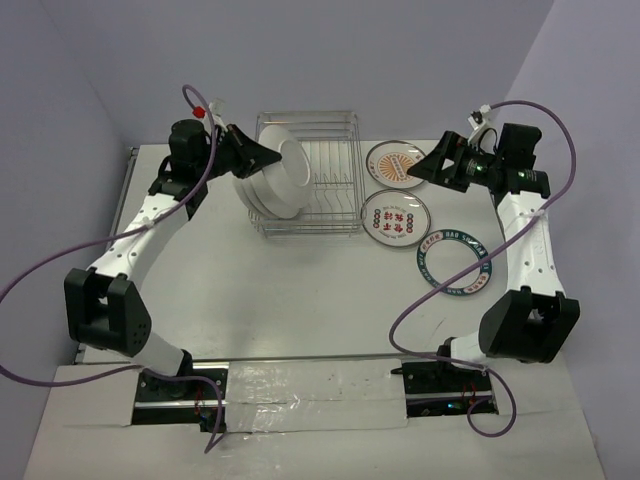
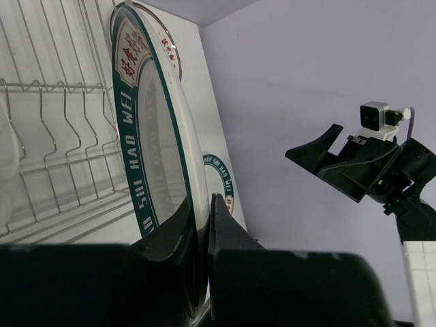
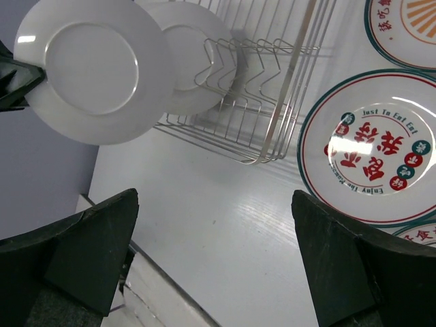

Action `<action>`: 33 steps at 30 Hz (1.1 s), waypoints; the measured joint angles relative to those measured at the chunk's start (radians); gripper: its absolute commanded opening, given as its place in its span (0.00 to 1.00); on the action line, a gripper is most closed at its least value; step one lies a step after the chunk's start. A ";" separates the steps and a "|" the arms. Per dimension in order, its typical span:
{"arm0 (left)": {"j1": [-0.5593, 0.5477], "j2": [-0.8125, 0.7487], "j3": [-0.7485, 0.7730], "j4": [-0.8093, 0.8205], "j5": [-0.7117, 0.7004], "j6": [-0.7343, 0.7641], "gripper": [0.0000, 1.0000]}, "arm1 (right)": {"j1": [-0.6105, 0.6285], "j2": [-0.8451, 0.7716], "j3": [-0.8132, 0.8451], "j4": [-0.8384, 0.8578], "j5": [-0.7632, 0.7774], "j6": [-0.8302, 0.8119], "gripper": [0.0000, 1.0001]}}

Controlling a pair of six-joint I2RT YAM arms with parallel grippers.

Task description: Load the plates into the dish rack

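As the overhead view shows, the left gripper has its jaws clamped on the rim of the held plate, which stands nearly upright over the 9 o'clock end of the dish rack, its plain white underside turned towards 3 o'clock. Whether the lower edge rests on the wires cannot be told. Further plates stand on edge at the same end of the rack, just behind the held one. In the left wrist view the left gripper pinches the held plate edge-on, one finger on each face, the teal lettered rim facing the camera and the dish rack lying at 9 o'clock. Three plates lie flat on the table at 3 o'clock of the rack: a far plate with an orange centre, a middle plate with red characters just beside the rack, and a near plate with a teal rim. The right gripper hangs above the far plate's 3 o'clock edge. In the right wrist view the right gripper has its jaws wide apart and holds nothing; the middle plate lies at 3 o'clock, the dish rack at 12 o'clock, and the held plate at 10 o'clock.
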 measured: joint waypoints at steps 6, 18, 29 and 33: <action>0.000 0.036 0.000 0.044 -0.002 -0.033 0.00 | 0.000 0.034 0.000 -0.002 0.033 -0.015 1.00; 0.026 0.169 0.106 0.020 -0.005 0.142 0.00 | 0.000 0.054 0.000 -0.009 0.044 -0.045 1.00; 0.043 0.219 0.111 0.003 0.008 0.217 0.00 | -0.003 0.074 0.000 -0.016 0.047 -0.060 1.00; 0.043 0.232 0.111 0.005 0.020 0.216 0.00 | -0.005 0.090 0.000 -0.017 0.048 -0.061 1.00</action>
